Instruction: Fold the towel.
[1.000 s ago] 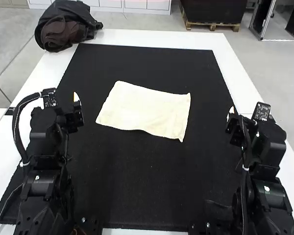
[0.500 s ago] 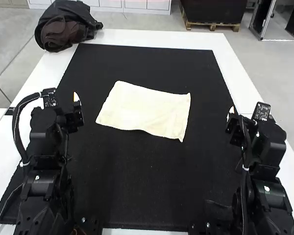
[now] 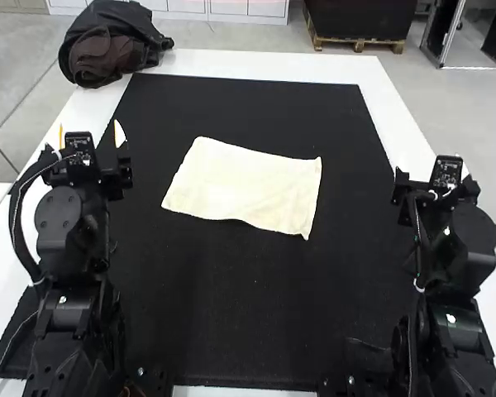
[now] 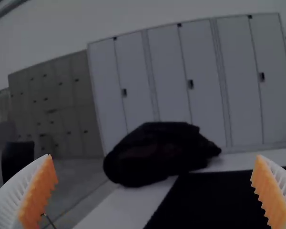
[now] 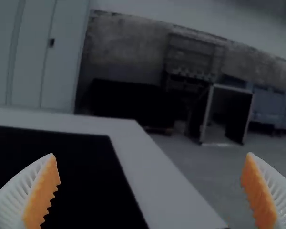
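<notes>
Over on the white table's [image 3: 264,63] far left corner slumps a black bag [image 3: 136,37], dark brown showing on its near side. A big black mat [image 3: 248,331] lies flat across the tabletop, its far left corner near the bag.

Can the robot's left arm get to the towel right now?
Probably yes. The left gripper is open, the towel lies on the black mat to its right, and nothing seems to block the way. It may need to swing over first.
</notes>
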### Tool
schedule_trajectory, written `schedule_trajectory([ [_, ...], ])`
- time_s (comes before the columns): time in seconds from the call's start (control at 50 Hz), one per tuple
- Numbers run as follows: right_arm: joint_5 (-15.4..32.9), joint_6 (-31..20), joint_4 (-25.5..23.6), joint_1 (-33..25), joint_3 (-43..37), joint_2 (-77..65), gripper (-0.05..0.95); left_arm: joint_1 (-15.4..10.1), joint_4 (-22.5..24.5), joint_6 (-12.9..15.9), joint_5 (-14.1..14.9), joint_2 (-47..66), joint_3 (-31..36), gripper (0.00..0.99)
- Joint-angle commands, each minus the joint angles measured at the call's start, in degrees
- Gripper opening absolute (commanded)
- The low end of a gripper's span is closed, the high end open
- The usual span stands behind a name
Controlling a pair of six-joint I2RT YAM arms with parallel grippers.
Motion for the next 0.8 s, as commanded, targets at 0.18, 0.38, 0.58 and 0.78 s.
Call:
schedule_trajectory([
  [0.18,0.89,0.2,0.36,-0.67,20.48,16.85,0.87,-0.49,0.68,2.05,0.93,12.38,15.9,0.956],
  [0.38,-1.48,5.04,-1.4,-0.41,34.01,39.43,0.87,-0.31,2.79,1.18,1.63,35.32,27.68,0.954],
  [0.58,-4.74,11.63,-10.01,0.38,43.86,56.48,0.88,-0.4,-2.57,0.21,1.98,56.68,38.32,0.956],
  [0.78,-10.98,17.34,-18.8,3.72,45.17,72.13,0.91,-0.58,-6.53,0.3,2.86,67.67,39.55,0.959],
])
